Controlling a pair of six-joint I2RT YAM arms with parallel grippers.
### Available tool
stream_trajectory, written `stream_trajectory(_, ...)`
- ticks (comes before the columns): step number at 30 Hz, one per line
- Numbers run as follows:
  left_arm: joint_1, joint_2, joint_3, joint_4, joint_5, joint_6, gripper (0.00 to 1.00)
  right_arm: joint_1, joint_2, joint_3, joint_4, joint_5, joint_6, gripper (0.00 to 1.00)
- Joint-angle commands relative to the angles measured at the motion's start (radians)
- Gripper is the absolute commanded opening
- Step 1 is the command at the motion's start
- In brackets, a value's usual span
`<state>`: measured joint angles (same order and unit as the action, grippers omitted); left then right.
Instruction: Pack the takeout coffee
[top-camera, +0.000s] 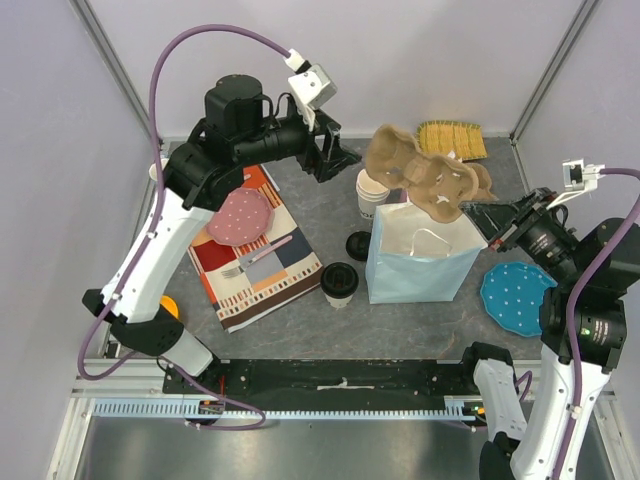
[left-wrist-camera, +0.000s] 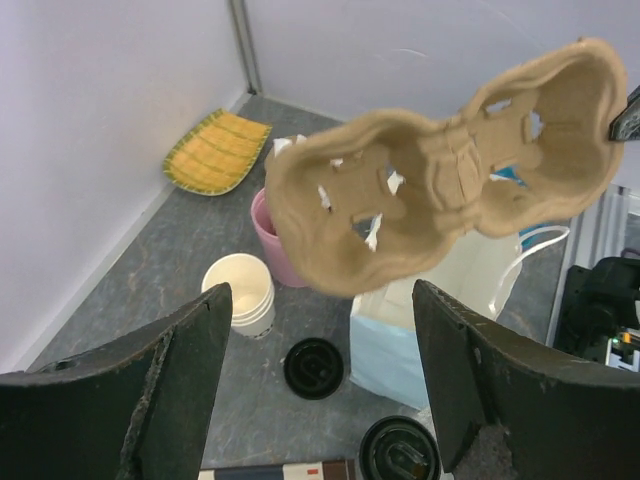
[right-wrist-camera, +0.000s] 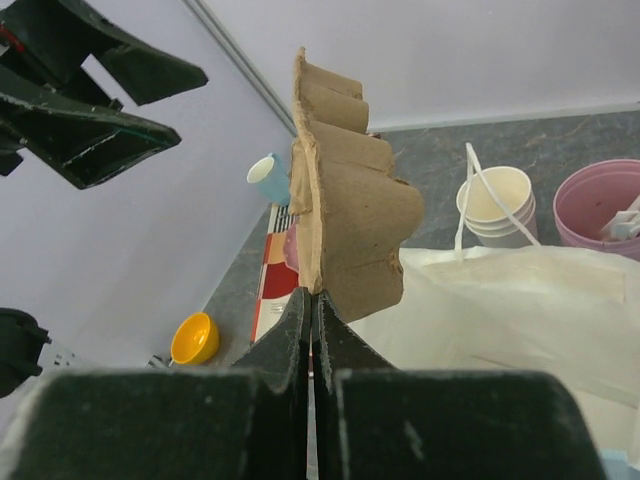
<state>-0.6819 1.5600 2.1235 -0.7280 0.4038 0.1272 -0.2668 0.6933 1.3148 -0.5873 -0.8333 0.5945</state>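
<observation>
Takeout coffee (top-camera: 339, 284): small white cup with black lid, upright on the grey surface (top-camera: 320, 215), just left of the light-blue paper bag (top-camera: 416, 262), beside the striped placemat (top-camera: 255, 255).
Loose black lid (top-camera: 359, 244): flat on the surface, just behind the coffee.
Right gripper (top-camera: 494, 222): jaws pressed together, pinching the edge of a brown pulp cup carrier (top-camera: 425, 175) held in the air over the bag's open mouth.
Stack of lidless white cups (top-camera: 371, 193): behind the bag.
Left gripper (top-camera: 330, 150): jaws spread wide, holding nothing, raised above the surface at the rear, apart from the carrier.
</observation>
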Motion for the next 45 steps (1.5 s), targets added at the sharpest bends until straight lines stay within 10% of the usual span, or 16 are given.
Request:
stream_trajectory(1,0.002,0.034,-0.031,0.114,0.107,-0.058,0.8,0.011,-0.015,-0.003,-0.039,-0.07,-0.029,0.0)
stream_trajectory(14,0.002,0.078,-0.103,0.153,0.125,-0.046,0.66,0.049,-0.008,-0.029,-0.002,-0.155,-0.064,0.0)
stream_trajectory(20,0.004,0.065,-0.117,0.118,0.132,-0.08,0.2,0.052,0.006,-0.032,-0.003,-0.148,-0.081,0.0)
stream_trajectory(28,0.004,0.015,-0.154,0.049,0.07,-0.211,0.03,0.052,0.077,0.018,-0.118,0.095,-0.143,0.0)
stream_trajectory(36,0.002,-0.009,-0.154,0.042,-0.009,-0.385,0.02,0.052,0.126,0.128,-0.118,0.235,-0.089,0.55)
stream_trajectory(45,-0.036,0.006,-0.151,0.045,-0.224,-0.391,0.02,-0.009,0.15,0.543,-0.297,0.426,-0.074,0.64)
